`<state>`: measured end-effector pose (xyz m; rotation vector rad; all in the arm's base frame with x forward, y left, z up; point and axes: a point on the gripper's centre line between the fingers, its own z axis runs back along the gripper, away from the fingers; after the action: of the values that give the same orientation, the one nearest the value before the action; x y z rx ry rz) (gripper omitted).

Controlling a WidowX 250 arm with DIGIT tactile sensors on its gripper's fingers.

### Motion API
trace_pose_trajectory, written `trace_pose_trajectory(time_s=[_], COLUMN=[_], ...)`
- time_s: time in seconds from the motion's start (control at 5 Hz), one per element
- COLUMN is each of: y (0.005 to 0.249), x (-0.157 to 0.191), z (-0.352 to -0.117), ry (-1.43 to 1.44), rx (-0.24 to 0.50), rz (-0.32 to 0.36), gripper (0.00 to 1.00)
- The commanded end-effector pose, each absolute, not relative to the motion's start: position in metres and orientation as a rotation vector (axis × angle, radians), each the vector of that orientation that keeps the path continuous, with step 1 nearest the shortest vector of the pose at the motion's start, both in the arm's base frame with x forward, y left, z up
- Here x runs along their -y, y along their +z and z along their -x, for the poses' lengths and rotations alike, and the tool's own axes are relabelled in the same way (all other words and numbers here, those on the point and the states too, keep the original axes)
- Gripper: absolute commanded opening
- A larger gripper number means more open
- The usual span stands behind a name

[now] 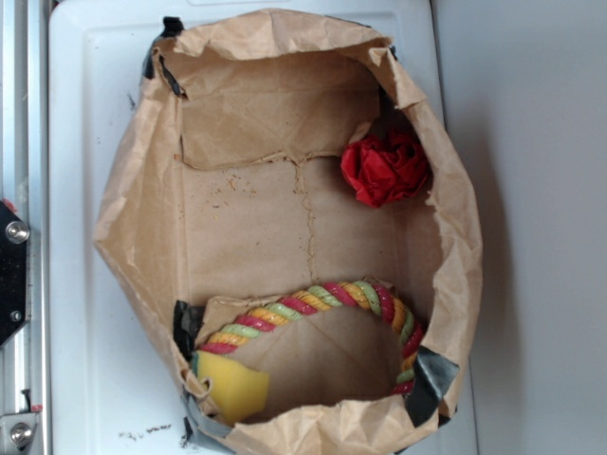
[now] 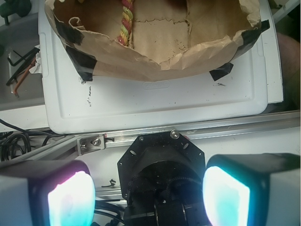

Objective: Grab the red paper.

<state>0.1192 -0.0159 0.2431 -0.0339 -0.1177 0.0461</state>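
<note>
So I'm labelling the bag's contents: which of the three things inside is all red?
The red paper, crumpled at the bag's upper right; the rope is striped, the sponge yellow.

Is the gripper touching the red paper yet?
Apart. In the wrist view the gripper sits open outside the bag; the exterior view shows the red paper alone.

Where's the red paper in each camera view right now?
Exterior: the red paper lies inside the brown paper bag, upper right, against its wall.
Wrist: not in view; only the bag's near edge shows.
Shared landmark: the striped rope, seen top centre in the wrist view.
</note>
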Motion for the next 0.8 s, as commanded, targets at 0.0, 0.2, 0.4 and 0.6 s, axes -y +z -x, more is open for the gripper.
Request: trace_pose_trajectory(time_s=[0.0, 0.2, 0.4, 0.6], y=[0.243, 0.243, 0.242, 0.242], x=[0.016, 0.016, -0.002, -0.02], z=[-0.119, -0.119, -0.153, -0.182], ry=[0.046, 0.046, 0.083, 0.105], rx=[0.118, 0.118, 0.147, 0.163], rz=[0.034, 0.034, 0.003, -0.013], gripper=[1.0, 1.0, 1.0, 1.0])
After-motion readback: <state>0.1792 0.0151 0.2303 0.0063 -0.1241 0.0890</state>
